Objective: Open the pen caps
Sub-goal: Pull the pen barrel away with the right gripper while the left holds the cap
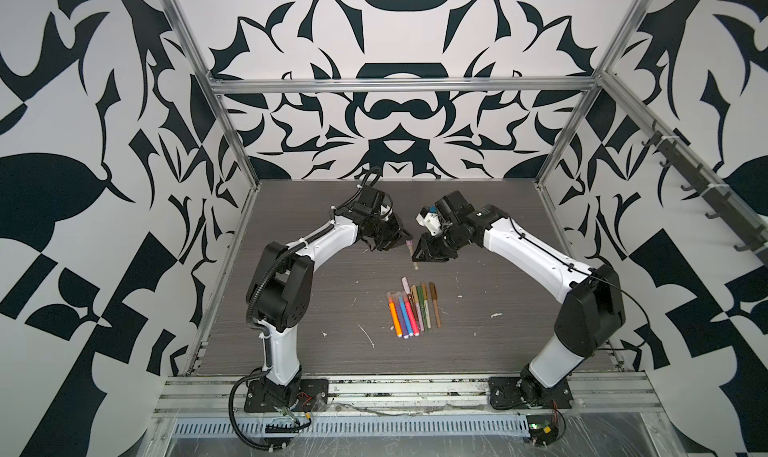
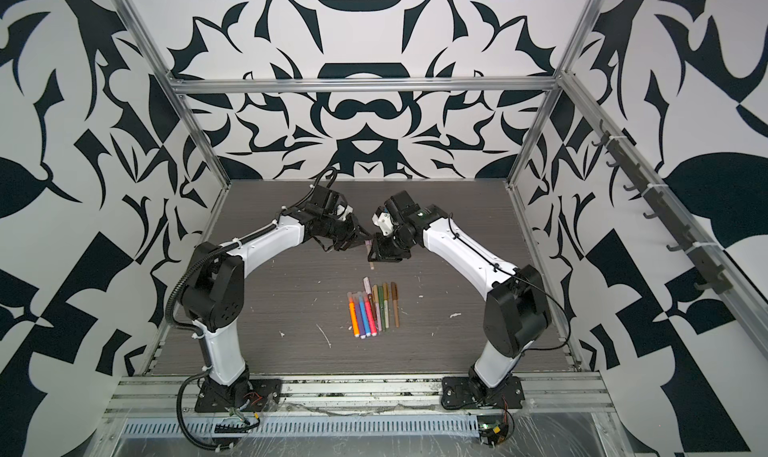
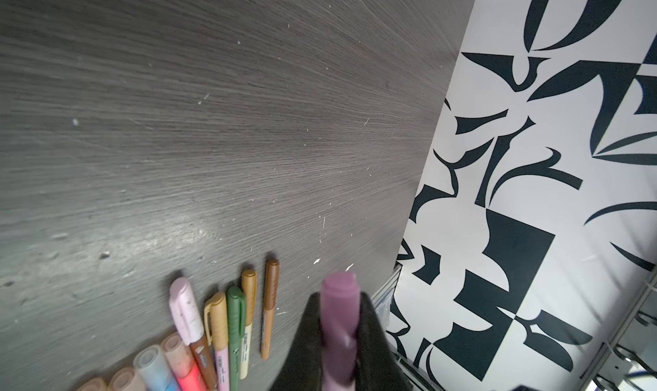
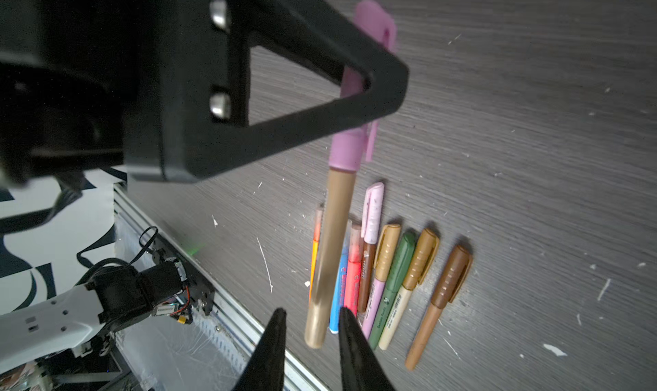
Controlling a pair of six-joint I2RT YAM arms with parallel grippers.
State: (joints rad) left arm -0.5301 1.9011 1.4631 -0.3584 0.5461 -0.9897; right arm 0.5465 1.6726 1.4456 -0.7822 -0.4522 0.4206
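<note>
**None of the caps off yet: one pen in the air, the rest in the row**

On the left, the left gripper (image 1: 399, 241) is clenched on the pink cap (image 4: 350, 147) of one pen, held above the table (image 1: 316, 276) behind the row. The left wrist view shows that cap pinched between its two black fingers (image 3: 302, 343). The cap is still seated. In the right wrist view its lip meets the tan barrel (image 4: 330, 250) with no gap, and the barrel hangs from it towards the other arm. Further right, the right gripper (image 4: 313, 311) has its jaws apart, one on each side of the barrel's free end. As far as that view shows, they touch neither side. So the pen hangs by its cap alone, and nothing is pulling on the barrel.

Nearer the arm bases, the row of pens (image 1: 413, 311) lies flat on the table, packed side by side. From the left come four thicker bright ones under translucent caps (image 3: 147, 359). Then come thinner ones with a pale pink cap (image 3: 185, 311), a tan one, a green cap (image 3: 235, 311), another tan, and a brown cap (image 3: 272, 282) at the right end, a little apart. Every pen I can see is capped, and no loose cap shows anywhere.

My reading is that the job is at its very start. The held pen is the first, and the right jaws would have to close on the barrel before the arms can draw apart. About nine more remain after it.
</note>
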